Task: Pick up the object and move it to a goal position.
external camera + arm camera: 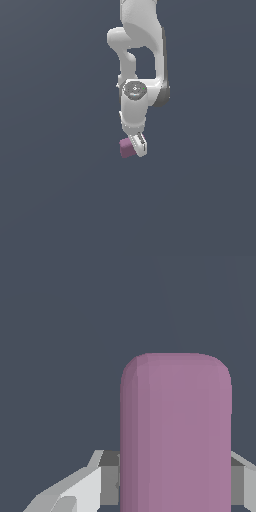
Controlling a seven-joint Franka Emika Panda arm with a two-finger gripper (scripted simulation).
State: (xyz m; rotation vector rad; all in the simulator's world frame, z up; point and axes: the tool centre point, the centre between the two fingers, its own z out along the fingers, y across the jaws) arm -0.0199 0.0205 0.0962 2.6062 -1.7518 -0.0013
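Note:
The object is a small mauve-pink block with rounded edges [126, 147]. In the exterior view it sits at the tip of my white gripper [134, 147], just to the exterior view's left of the visible finger [140, 145]. In the wrist view the block [175, 431] fills the space between my two fingers, one finger [82, 488] on each side pressed against it. My gripper is shut on the block. The arm hangs down from the top of the exterior view.
A plain dark grey-blue surface [60, 190] fills the background in both views. No goal marker or other object shows.

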